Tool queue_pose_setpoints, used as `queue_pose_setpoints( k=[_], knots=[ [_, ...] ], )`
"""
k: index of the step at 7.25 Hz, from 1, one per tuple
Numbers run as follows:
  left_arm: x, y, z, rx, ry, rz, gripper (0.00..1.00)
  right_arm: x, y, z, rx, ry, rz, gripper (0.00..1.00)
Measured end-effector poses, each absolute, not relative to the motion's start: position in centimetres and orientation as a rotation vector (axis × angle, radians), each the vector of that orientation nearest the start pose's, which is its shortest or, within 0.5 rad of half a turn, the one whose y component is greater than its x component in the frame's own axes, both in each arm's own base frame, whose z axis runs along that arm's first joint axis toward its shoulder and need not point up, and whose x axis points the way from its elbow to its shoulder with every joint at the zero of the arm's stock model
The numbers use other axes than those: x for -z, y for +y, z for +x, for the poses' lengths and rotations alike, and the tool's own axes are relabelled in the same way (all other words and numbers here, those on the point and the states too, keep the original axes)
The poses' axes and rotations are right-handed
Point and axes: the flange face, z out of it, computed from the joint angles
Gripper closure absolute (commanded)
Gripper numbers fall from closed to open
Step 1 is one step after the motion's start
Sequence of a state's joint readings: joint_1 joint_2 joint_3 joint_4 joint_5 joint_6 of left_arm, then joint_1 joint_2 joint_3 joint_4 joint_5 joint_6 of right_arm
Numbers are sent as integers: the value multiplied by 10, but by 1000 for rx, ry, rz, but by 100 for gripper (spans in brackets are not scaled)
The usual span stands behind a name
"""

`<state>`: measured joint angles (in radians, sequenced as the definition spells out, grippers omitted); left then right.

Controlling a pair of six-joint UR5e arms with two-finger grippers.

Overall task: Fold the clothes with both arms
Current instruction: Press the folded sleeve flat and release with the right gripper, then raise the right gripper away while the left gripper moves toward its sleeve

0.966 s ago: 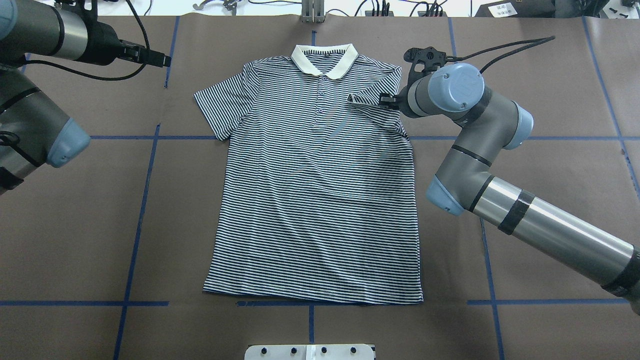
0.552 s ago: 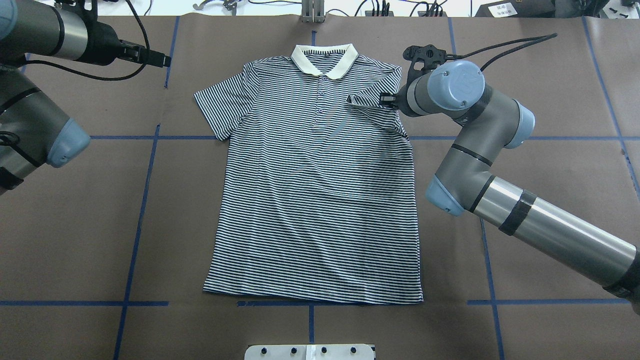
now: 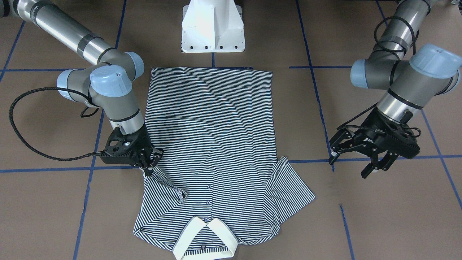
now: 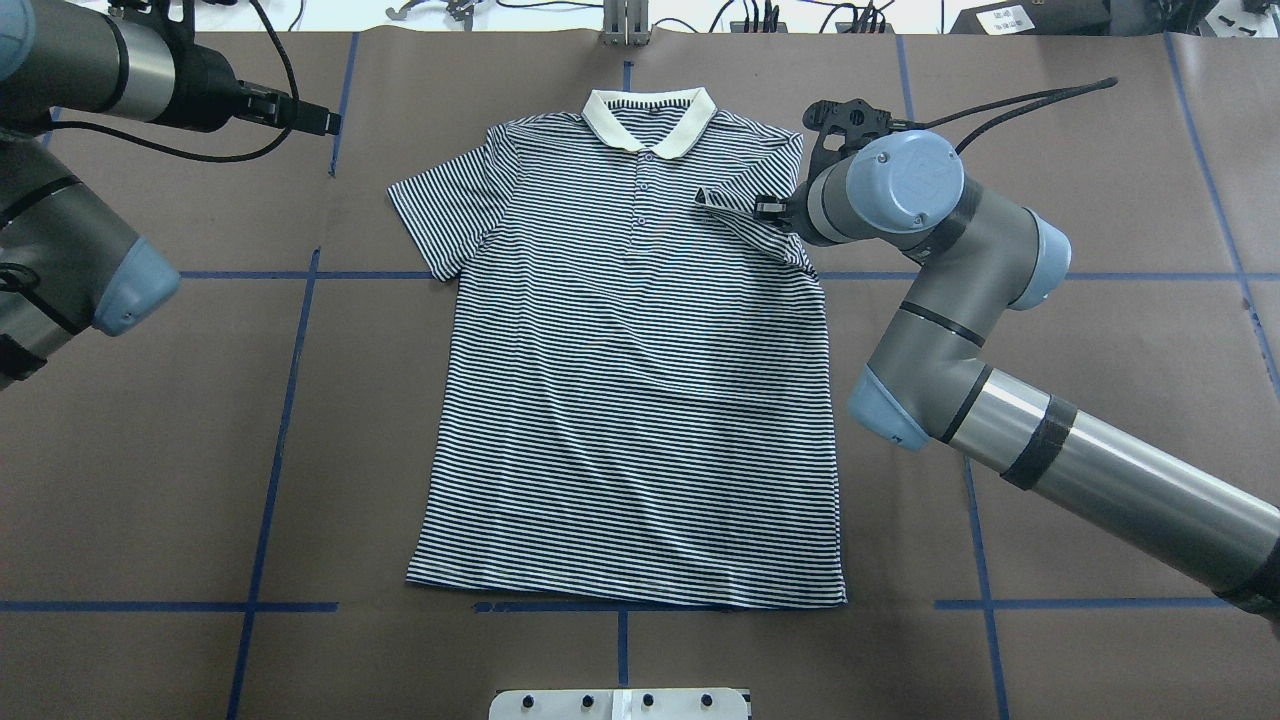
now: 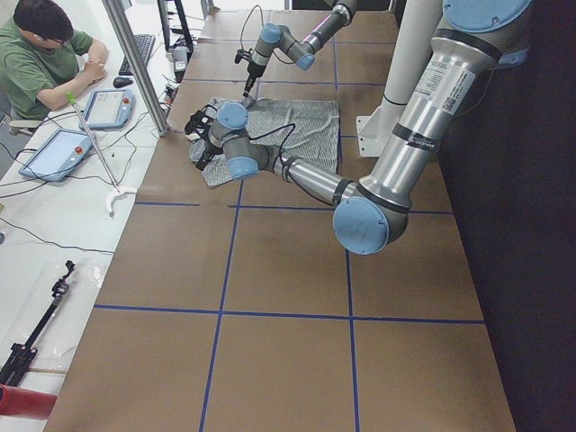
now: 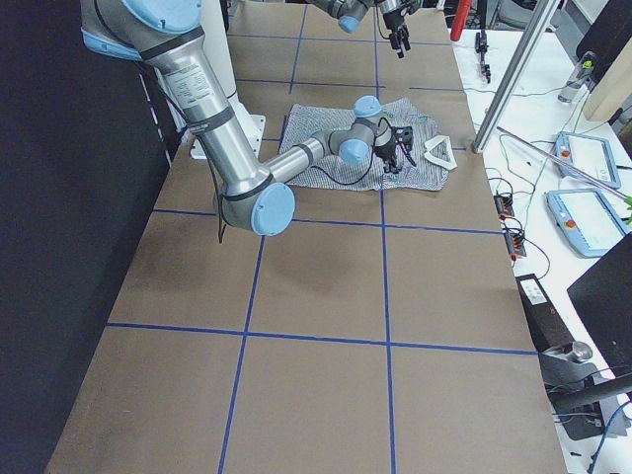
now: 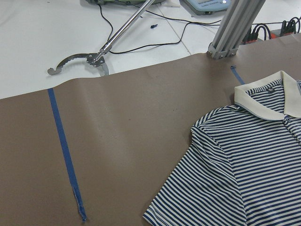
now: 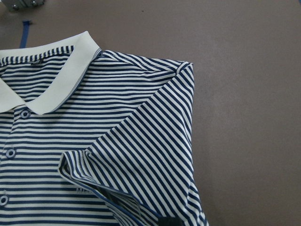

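The table (image 4: 150, 450) is flat brown paper with a blue tape grid, and I have bare surface on both sides of the garment to work in. The polo shirt (image 4: 630, 400) lies face up in the middle. Its long axis runs straight away from the robot's base, hem nearest the base and collar (image 4: 650, 125) at the far end.

My right arm (image 4: 930, 330) reaches over the shirt's shoulder on its own side. My left arm (image 3: 400, 90) hangs out over bare table.

The right pincer (image 3: 149, 162) looks clamped on the shirt at its sleeve, and that folded sleeve (image 8: 141, 155) lies turned in across the chest. The left pincer (image 3: 352, 164) is spread wide and empty. It hovers well apart from the flat sleeve (image 4: 440, 215), which lies inward of it, toward the shirt's midline.

So I judge the next reach to be the left arm's, since it is the nearer one, moving sideways to that sleeve's outer edge. The thin knit may drag and ruck up.
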<state>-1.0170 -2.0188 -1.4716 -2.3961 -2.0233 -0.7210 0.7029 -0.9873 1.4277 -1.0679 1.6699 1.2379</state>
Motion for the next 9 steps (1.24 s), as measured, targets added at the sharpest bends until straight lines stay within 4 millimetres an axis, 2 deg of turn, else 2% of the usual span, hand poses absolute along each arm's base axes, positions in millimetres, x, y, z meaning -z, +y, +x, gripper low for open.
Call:
queue_pose_setpoints(
  k=[1, 2, 3, 5, 6, 7, 8, 9],
  knots=[
    [-354, -620, 278, -119, 1004, 687, 0, -324, -554, -486, -288, -864, 408, 44],
    [-354, -620, 278, -119, 1004, 687, 0, -321, -543, -499, -281, -857, 432, 17],
    [-355, -620, 278, -119, 1003, 686, 0, -317, -535, -508, -277, -854, 451, 0],
    [-356, -621, 279, -120, 1003, 684, 0, -309, -527, -513, -274, -857, 474, 0],
    [-356, -621, 280, -120, 1003, 683, 0, -300, -525, -510, -266, -855, 468, 0],
    [-357, -621, 280, -120, 1002, 681, 0, -286, -526, -497, -247, -840, 435, 0],
    [-358, -624, 282, -119, 999, 676, 0, -277, -539, -472, -216, -826, 394, 0],
    [-362, -630, 287, -113, 990, 668, 4, -277, -565, -433, -167, -817, 361, 0]
  ],
)
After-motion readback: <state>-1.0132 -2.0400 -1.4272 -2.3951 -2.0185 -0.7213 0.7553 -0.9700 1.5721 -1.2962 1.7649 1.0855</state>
